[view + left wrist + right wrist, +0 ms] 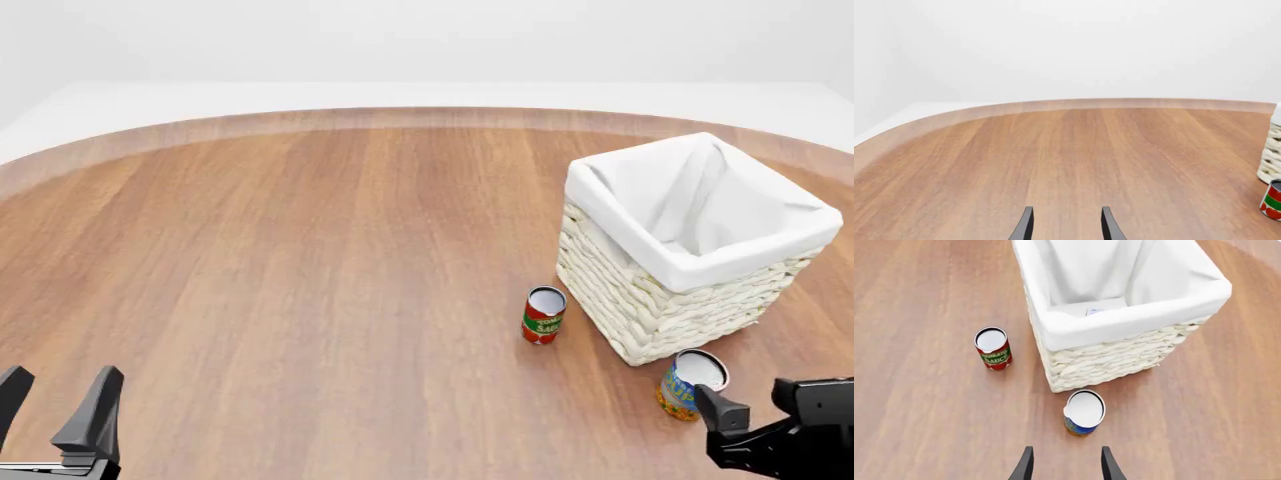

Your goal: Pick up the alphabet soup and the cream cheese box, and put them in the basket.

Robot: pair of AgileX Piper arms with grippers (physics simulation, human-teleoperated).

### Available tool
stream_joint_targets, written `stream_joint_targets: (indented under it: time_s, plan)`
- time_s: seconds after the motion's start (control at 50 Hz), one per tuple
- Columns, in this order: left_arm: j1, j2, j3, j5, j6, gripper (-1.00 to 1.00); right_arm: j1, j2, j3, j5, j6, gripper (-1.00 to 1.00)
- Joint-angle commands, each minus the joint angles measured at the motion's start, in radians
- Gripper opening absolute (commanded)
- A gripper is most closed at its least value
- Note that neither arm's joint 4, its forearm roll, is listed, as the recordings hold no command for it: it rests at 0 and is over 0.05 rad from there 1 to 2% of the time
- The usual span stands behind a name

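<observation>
Right hand (1063,464) agape, empty.

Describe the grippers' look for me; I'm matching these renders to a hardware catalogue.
Both are plain dark, near-black, with no visible markings or cables. The left gripper has two flat, blade-like fingers tapering to narrow tips. The right gripper shows blocky, angular black parts, one pointed fingertip nearest the blue can. In the wrist views the fingers appear as slim, slightly curved prongs.
</observation>
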Motion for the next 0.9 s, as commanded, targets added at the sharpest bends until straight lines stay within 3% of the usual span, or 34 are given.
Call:
stream_joint_targets:
  time_s: [0.02, 0.26, 0.9]
  plan:
    - [0.0, 0.0, 0.0, 0.0, 0.0, 1.0, -0.009, 0.044, 0.042, -0.075, 0.003, 1.0]
    - [0.0, 0.0, 0.0, 0.0, 0.0, 1.0, -0.021, 0.085, 0.057, -0.121, -0.003, 1.0]
    - [0.0, 0.0, 0.0, 0.0, 0.0, 1.0, -0.071, 0.328, 0.103, -0.384, -0.02, 1.0]
